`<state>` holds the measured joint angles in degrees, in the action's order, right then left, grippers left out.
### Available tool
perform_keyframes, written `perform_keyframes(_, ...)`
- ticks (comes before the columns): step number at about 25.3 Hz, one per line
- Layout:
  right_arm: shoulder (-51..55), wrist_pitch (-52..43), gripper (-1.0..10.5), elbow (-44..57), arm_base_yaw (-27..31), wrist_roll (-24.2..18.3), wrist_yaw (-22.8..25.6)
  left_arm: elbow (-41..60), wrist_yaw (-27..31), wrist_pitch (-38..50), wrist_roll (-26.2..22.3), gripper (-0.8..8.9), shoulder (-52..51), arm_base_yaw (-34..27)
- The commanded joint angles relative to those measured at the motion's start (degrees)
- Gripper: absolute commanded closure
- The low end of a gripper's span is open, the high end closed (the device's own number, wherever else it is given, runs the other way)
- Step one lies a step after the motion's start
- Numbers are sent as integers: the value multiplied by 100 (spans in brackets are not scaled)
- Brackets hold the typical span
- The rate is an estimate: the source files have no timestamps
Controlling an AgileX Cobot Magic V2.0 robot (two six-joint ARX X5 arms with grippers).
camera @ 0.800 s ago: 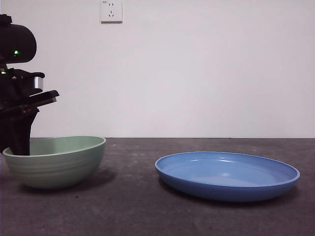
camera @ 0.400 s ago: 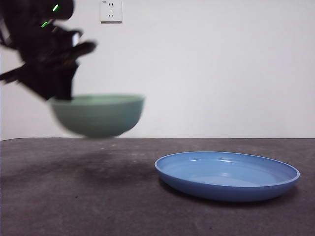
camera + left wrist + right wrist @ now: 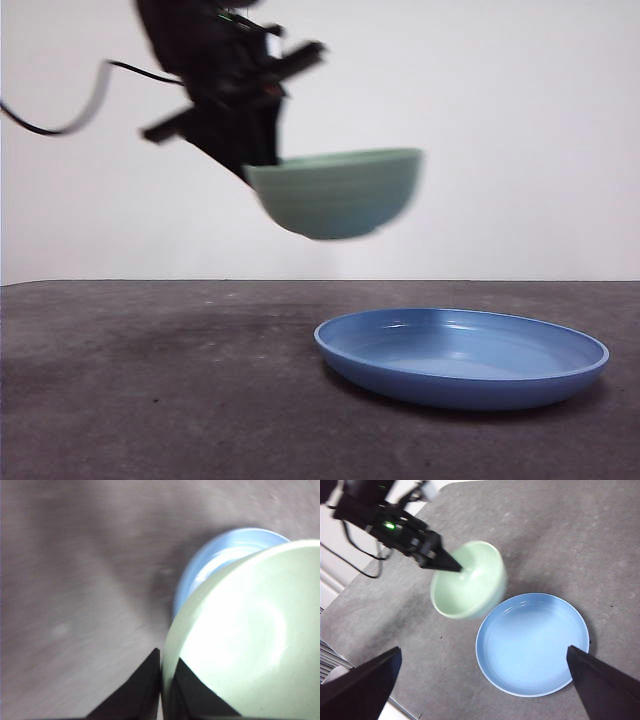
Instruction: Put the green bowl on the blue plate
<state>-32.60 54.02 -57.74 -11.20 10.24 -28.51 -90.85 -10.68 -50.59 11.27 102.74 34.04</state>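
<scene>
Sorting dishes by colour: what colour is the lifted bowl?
Pale mint green bowl, clearest in the right wrist view.

Green bowl [image 3: 338,193] pale mint, faint horizontal ridges, lighter rim. Blue plate [image 3: 462,357] glossy medium blue, plain. Bench [image 3: 150,400] dark grey, speckled. Left tool [image 3: 161,690] black. Wall [image 3: 520,120] behind the bench plain white.

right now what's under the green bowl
Nothing touches the green bowl: the left gripper holds it by the rim in the air. Below lie the dark table and the near edge of the blue plate. The bowl's underside hides nothing else.
</scene>
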Motion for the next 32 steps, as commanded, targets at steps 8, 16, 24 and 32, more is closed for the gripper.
perform_keyframes(8,-22,-33,350,-98,-15,-55,2,-1252,-24,-291,37,799,1543,678)
perform_keyframes(16,-22,-33,350,-98,-15,-57,4,-1486,-109,-275,166,799,2124,761)
perform_keyframes(24,-22,9,350,-98,-15,-57,4,-1486,-138,-205,173,784,2245,765)
perform_keyframes(32,-22,9,350,-98,-15,-61,4,-1596,-140,-188,350,303,2245,750)
